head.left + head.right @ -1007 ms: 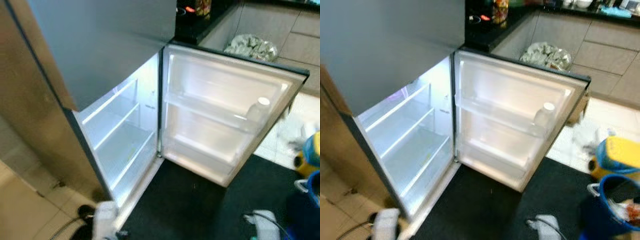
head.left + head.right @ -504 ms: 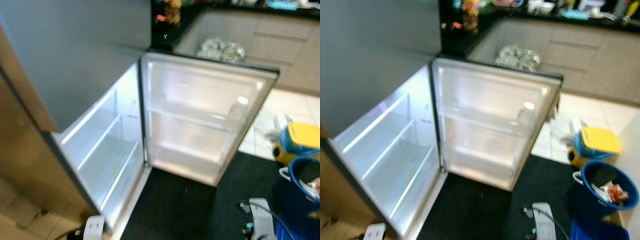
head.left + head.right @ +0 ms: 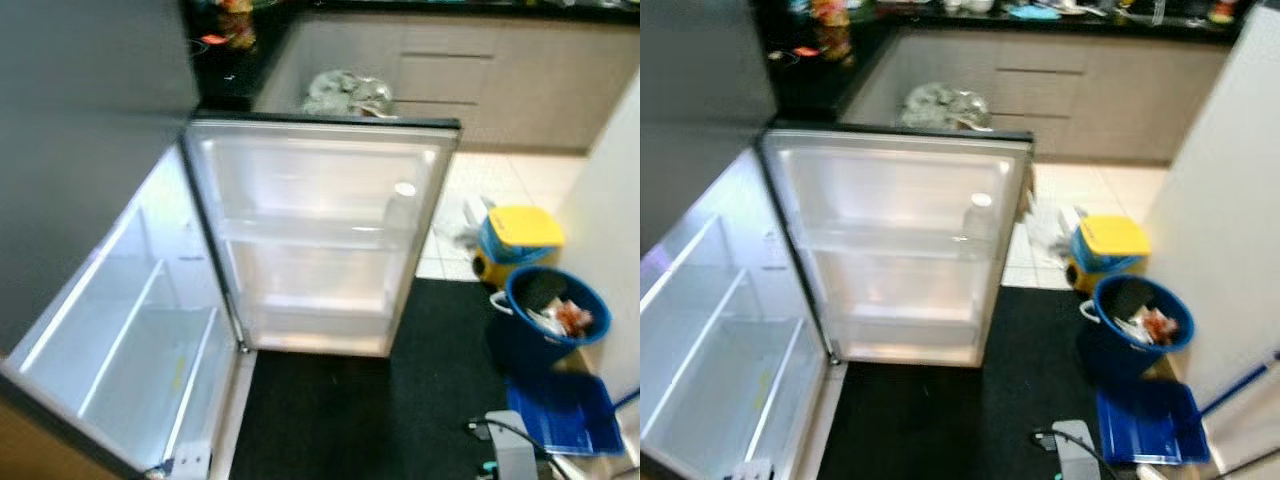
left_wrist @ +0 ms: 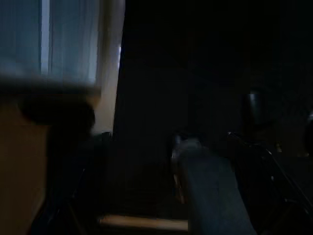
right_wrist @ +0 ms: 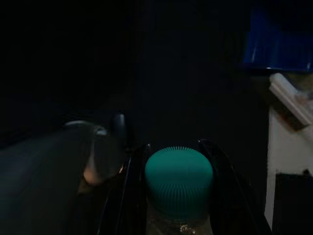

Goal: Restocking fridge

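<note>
The fridge door [image 3: 318,240] liner looks glossy white plastic — the floor mat [image 3: 400,400] matt black, the bottle cap [image 5: 179,180] probably ridged plastic.

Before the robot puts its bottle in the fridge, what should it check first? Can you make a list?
1. Fridge door open: ok, swung wide.
2. Bottle with the green cap held: ok, the right gripper has its fingers on both sides of it.
3. Room on the door shelf: ok, just one white-capped bottle stands at its far end.
4. Inside shelves free: ok, they look bare.
5. Floor path: not ok, a blue bucket and blue dustpan sit close on the right.
6. Left gripper free: cannot tell, too dark.
</note>
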Tool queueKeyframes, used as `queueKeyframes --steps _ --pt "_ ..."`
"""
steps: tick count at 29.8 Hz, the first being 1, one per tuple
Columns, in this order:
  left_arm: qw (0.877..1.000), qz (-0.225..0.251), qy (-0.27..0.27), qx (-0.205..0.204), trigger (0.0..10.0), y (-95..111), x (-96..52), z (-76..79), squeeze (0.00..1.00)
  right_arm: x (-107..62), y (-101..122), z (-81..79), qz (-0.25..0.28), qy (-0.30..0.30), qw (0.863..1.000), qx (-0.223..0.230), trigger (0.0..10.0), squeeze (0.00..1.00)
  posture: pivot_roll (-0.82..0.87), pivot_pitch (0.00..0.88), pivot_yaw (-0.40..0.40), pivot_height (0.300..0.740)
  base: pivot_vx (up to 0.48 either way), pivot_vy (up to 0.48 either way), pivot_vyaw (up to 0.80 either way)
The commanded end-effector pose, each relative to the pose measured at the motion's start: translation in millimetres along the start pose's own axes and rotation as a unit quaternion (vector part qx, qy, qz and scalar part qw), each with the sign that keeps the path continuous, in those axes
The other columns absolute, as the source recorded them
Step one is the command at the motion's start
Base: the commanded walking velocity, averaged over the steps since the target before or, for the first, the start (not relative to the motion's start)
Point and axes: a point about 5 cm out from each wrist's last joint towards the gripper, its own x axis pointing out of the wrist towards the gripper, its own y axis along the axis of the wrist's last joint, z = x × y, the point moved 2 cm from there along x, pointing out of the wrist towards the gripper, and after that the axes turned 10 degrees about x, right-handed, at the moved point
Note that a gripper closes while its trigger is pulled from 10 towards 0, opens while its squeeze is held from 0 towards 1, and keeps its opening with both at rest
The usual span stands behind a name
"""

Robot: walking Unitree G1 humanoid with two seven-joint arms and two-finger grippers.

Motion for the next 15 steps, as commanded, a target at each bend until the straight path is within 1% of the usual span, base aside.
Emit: queueKeyframes --steps 1,5,6,9,11,13,14,15 --pt "1.000 -0.002 -0.014 0.017 10.0 3.9 2.3 6.4 0.00 0.6 4.6 -2.0 0.007 0.001 1.000 -0.004 10.0 0.00 -0.05 0.000 0.041 0.740 0.000 0.000 0.00" --pt "0.999 0.004 -0.022 0.028 10.0 8.1 2.8 5.9 0.00 1.0 3.7 -5.4 0.004 0.005 1.000 -0.007 10.0 0.00 -0.05 0.000 0.043 0.740 0.000 0.000 0.00" --pt "0.999 0.002 -0.028 0.042 10.0 6.9 2.2 5.4 0.00 1.2 4.3 -6.8 0.006 0.007 1.000 -0.011 10.0 0.00 -0.03 0.000 0.053 0.740 0.000 0.000 0.00" --pt "0.998 -0.004 -0.027 0.050 10.0 2.9 0.5 1.5 0.00 1.3 5.6 -6.8 0.010 0.005 1.000 0.000 10.0 0.00 -0.03 0.000 0.052 0.740 0.000 0.000 0.00" --pt "0.999 -0.010 -0.016 0.039 10.0 -1.9 -1.2 -2.4 0.00 1.3 3.4 -8.2 0.007 0.005 1.000 -0.003 10.0 0.00 -0.03 0.000 0.041 0.740 0.000 0.000 0.00" --pt "0.999 -0.012 -0.013 0.035 10.0 -3.9 -1.7 -3.1 0.00 1.3 1.9 -9.4 0.005 0.006 1.000 -0.008 10.0 0.00 -0.03 0.000 0.041 0.740 0.000 0.000 0.00" --pt "1.000 -0.016 -0.007 0.023 10.0 -7.6 -2.7 -3.7 0.00 1.4 0.6 -12.3 0.004 0.011 1.000 -0.012 10.0 0.00 -0.05 0.000 0.036 0.740 0.000 0.000 0.00" --pt "1.000 -0.016 -0.007 0.023 10.0 -7.6 -2.7 -3.7 0.00 1.4 0.6 -12.3 0.004 0.011 1.000 -0.012 10.0 0.00 -0.05 0.000 0.036 0.740 0.000 0.000 0.00"
